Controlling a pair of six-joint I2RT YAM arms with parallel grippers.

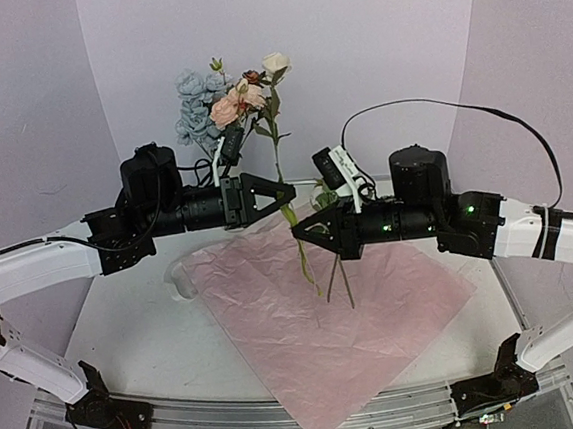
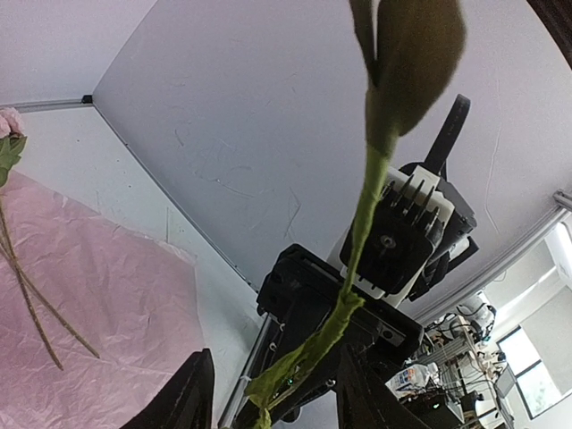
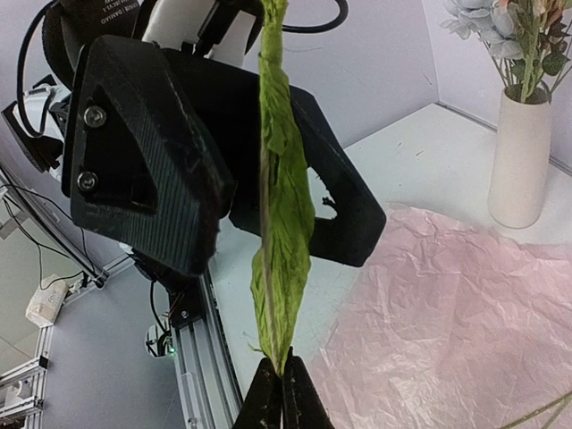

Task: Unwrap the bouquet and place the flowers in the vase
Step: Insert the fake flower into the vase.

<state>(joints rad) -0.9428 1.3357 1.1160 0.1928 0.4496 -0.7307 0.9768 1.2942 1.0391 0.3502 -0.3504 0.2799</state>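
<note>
Black angular left gripper and right gripper follow white arm links, a black cable arching behind the right wrist.

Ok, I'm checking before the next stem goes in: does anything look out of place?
Yes. The pink paper lies spread with its near corner over the table's front rail, and two flower stems lie loose on it. One stem hangs in mid-air, pinched by the right pincer, not in the vase.
</note>
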